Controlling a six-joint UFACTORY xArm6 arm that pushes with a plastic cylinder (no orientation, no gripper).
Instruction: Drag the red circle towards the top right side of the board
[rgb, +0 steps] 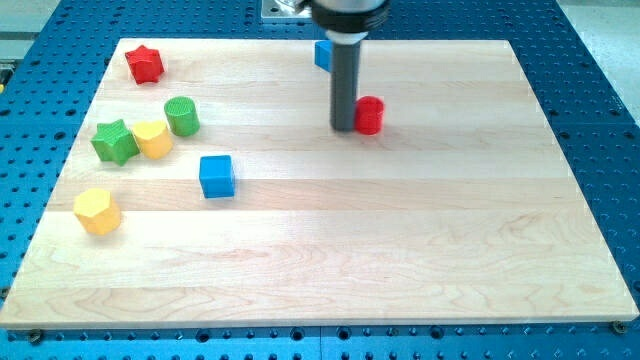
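The red circle (370, 115) is a short red cylinder standing on the wooden board (400, 250), right of centre in the view's upper part. My tip (344, 127) rests on the board just to the left of the red circle, touching or almost touching its left side. The dark rod rises from the tip to the view's top edge. A blue block (322, 54) sits near the board's top edge, partly hidden behind the rod.
At the view's left are a red star (145, 64), a green cylinder (182, 116), a green star (115, 141), a yellow block (153, 139) touching it, a blue cube (216, 176) and a yellow hexagon (97, 211).
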